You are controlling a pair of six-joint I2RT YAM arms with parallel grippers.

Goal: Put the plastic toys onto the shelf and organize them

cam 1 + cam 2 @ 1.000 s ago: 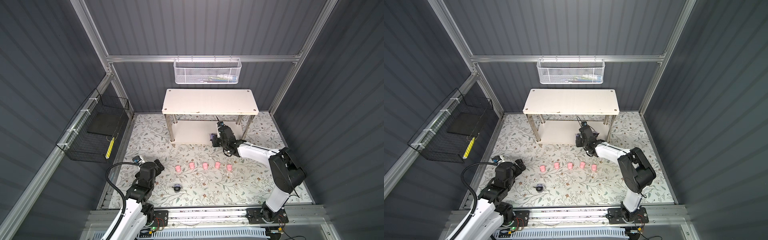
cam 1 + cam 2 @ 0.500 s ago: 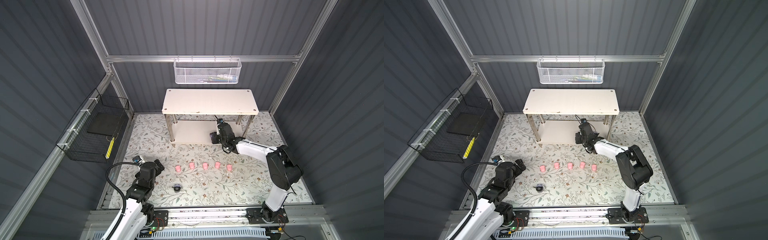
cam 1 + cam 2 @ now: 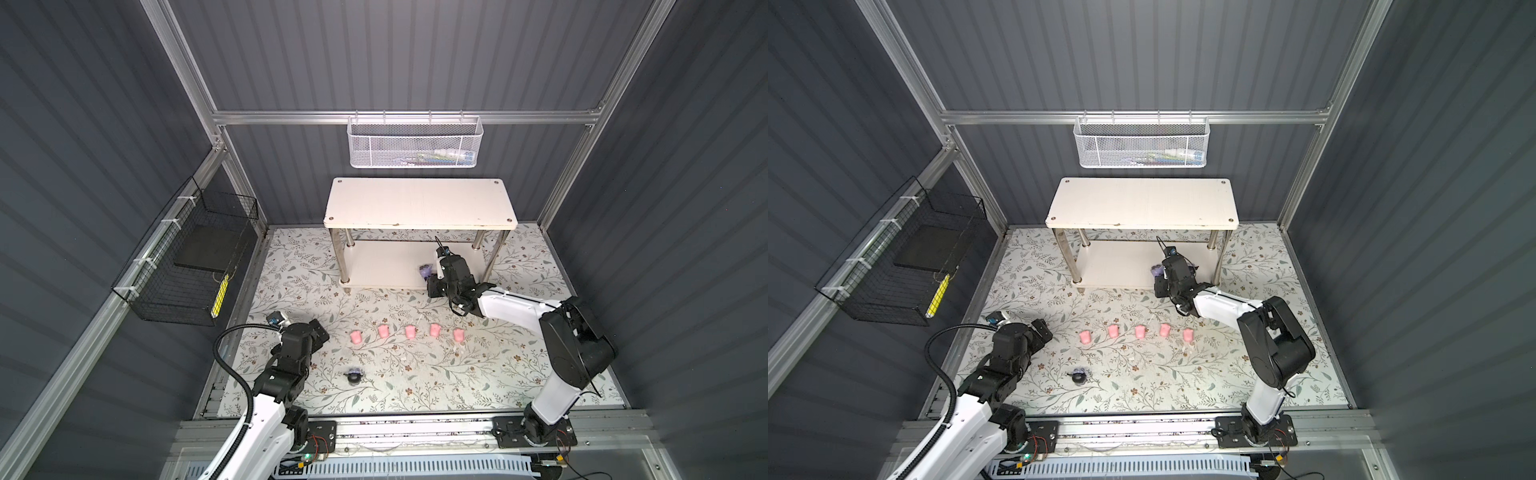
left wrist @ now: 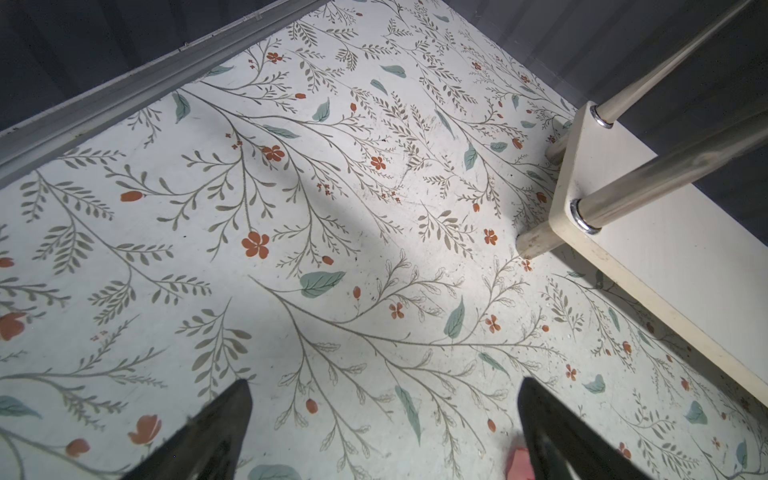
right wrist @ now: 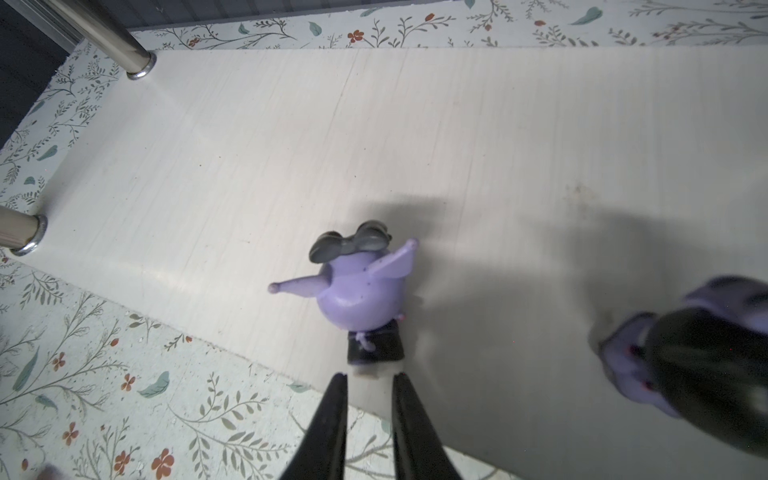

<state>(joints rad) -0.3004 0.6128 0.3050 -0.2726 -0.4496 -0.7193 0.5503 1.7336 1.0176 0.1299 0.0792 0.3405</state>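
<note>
In both top views, five pink toys (image 3: 409, 331) are seen in a row on the mat (image 3: 478, 374), and the right gripper (image 3: 429, 272) is seen at the shelf (image 3: 419, 203). In the left wrist view, the left gripper (image 4: 384, 386) is held wide apart. In the right wrist view, a purple toy (image 5: 361, 286) is just beyond the fingertips of the right gripper (image 5: 365, 376) (upright, on the shelf's lower board (image 5: 457, 145)).

**Surfaces and Finishes — Shelf Cell Contents**

Shelf (image 3: 419, 203): white laminate boards with faint wood grain, matt, front edge lightly chipped; legs (image 4: 665, 178) polished metal, mirror-bright, with chromed collars.
Lavender figurine (image 5: 357, 291): smooth moulded plastic, soft satin sheen, a few dark specks, matt dark-grey parts.
Second lavender-and-black toy (image 5: 706, 357): blurred, its black part glossy.
Pink figurines (image 3: 409, 331): smooth plastic, dull finish.
Floor mat (image 4: 291, 208): floral print, flat and low-sheen, faintly scuffed.
Mesh basket (image 3: 413, 143): white-coated perforated metal.
Wire basket (image 3: 187, 266): black-coated wire.
Frame rails (image 3: 291, 117): brushed aluminium — wall panels (image 3: 415, 54) ribbed, matt grey.
</note>
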